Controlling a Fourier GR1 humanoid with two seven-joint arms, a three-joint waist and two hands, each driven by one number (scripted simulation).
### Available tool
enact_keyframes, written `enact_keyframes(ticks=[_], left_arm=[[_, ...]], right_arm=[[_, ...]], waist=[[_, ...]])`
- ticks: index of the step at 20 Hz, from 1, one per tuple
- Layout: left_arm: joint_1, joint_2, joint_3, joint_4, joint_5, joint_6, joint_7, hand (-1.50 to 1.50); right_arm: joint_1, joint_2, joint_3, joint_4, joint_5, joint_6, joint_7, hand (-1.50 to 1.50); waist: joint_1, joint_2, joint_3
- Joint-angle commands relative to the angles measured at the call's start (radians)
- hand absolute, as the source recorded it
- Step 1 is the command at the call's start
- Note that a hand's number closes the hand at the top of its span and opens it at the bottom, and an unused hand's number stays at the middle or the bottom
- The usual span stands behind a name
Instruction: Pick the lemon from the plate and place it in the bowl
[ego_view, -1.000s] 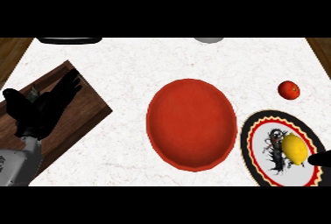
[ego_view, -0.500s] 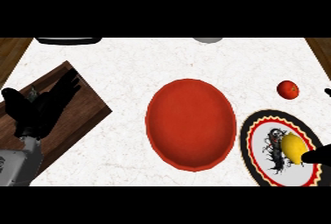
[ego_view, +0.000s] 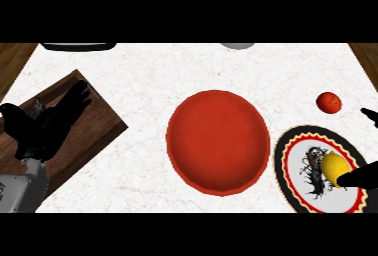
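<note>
I am reaching my right hand (ego_view: 362, 176) spread wide around the lemon (ego_view: 334, 168) on the plate (ego_view: 295, 150), not yet gripping. Next I am closing on it, judging, then carrying it to the bowl (ego_view: 216, 142).

White marbled counter (ego_view: 148, 75) fills the frame. On it: wooden board (ego_view: 88, 120) at left, red bowl (ego_view: 216, 142) centre, patterned plate (ego_view: 295, 170) lower right, tomato (ego_view: 328, 102) upper right.

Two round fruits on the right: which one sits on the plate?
The yellow lemon, on the patterned plate beside the right hand. The red tomato lies on bare counter.
</note>
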Motion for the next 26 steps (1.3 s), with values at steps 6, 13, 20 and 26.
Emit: enact_keyframes(ticks=[6, 13, 20, 26], left_arm=[[0.017, -0.033, 0.041, -0.015, -0.040, -0.049, 0.015, 0.00], [-0.042, -0.098, 0.030, 0.001, -0.089, -0.013, 0.040, 0.00], [-0.027, -0.061, 0.122, 0.003, -0.062, -0.090, 0.047, 0.00], [-0.048, -0.121, 0.062, -0.042, -0.130, -0.048, 0.105, 0.00]], right_arm=[[-0.039, 0.103, -0.016, 0.090, 0.090, 0.058, 0.006, -1.50], [-0.027, 0.133, -0.028, 0.144, 0.121, 0.105, -0.025, -1.50], [-0.018, 0.171, -0.074, 0.234, 0.179, 0.124, -0.122, -1.50], [-0.095, 0.200, -0.076, 0.434, 0.262, 0.106, -0.223, -1.50]], waist=[[-0.001, 0.000, 0.000], [-0.003, 0.000, 0.000], [-0.003, 0.000, 0.000], [0.000, 0.001, 0.001]])
